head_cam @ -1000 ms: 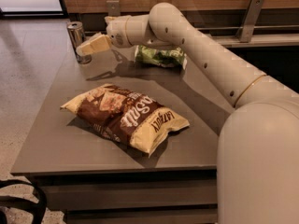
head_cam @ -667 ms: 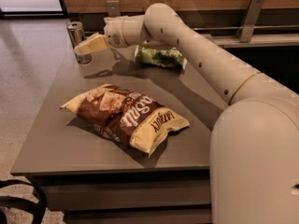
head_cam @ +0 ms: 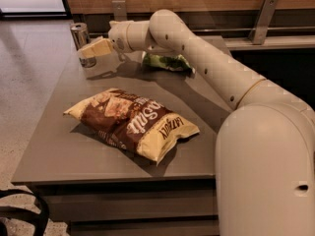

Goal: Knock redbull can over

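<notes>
The redbull can (head_cam: 78, 34) stands upright at the far left corner of the grey table (head_cam: 64, 146). Its silver top and upper body show, and its lower part is partly hidden behind my gripper. My gripper (head_cam: 89, 58) is at the can's lower half, on its right and front side, right up against it. I cannot tell whether it touches the can. My white arm reaches in from the right across the back of the table.
A large brown and yellow chip bag (head_cam: 133, 122) lies in the middle of the table. A green bag (head_cam: 167, 63) lies at the back under my arm. A wooden wall and a metal rail (head_cam: 266, 31) run behind the table. Bare floor lies to the left.
My gripper and arm have shifted slightly left toward the can. The can stands upright in the same spot.
</notes>
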`<action>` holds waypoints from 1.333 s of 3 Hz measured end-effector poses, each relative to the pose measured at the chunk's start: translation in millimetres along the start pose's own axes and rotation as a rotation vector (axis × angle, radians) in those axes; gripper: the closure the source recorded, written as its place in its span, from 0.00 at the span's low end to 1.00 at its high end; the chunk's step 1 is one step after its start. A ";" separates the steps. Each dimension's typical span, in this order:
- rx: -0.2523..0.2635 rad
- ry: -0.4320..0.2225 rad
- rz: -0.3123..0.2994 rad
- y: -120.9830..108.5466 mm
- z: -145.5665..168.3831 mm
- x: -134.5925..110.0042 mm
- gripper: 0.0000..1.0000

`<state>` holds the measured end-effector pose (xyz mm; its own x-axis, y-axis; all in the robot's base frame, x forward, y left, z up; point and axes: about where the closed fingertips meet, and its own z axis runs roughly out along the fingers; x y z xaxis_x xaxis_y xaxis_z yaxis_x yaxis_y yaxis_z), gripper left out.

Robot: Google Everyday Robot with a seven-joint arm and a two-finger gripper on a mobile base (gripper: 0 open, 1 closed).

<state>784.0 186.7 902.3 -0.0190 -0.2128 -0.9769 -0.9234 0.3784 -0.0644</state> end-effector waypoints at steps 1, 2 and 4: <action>-0.014 -0.010 0.005 4.3 13.1 1.6 0.00; -0.028 -0.012 0.009 9.7 27.0 4.4 0.01; -0.029 -0.022 0.014 9.4 38.1 11.4 0.46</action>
<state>789.6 222.3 882.8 -0.0239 -0.1872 -0.9820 -0.9337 0.3552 -0.0450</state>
